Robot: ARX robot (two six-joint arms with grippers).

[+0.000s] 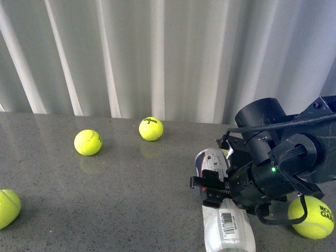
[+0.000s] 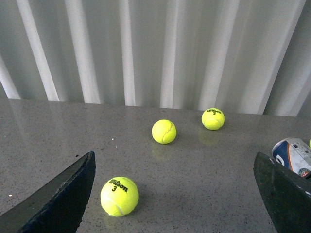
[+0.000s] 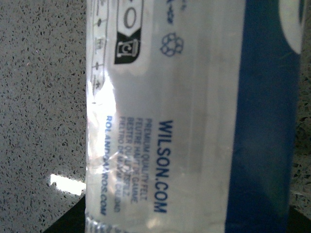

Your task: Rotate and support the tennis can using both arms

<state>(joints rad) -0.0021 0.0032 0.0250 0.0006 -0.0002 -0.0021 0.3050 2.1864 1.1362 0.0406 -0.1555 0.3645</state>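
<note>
The tennis can (image 1: 227, 226) lies on its side on the grey table, barcode up, one end (image 1: 211, 157) pointing toward the curtain. My right gripper (image 1: 212, 190) is shut across its middle, with the black right arm (image 1: 283, 163) reaching in from the right. In the right wrist view the can's label (image 3: 184, 121) fills the frame and my gripper (image 3: 184, 224) is closed on it. My left gripper (image 2: 174, 167) is open and empty, with a Wilson ball (image 2: 119, 195) between its fingers (image 2: 63, 199). The can's end (image 2: 294, 153) shows beside the other finger. The left arm is out of the front view.
Yellow tennis balls lie on the table (image 1: 131, 199): one at mid-left (image 1: 87, 142), one near the curtain (image 1: 151, 128), one at the left edge (image 1: 8, 207), and one just below the right arm (image 1: 311, 217). A white pleated curtain (image 1: 157, 52) stands behind.
</note>
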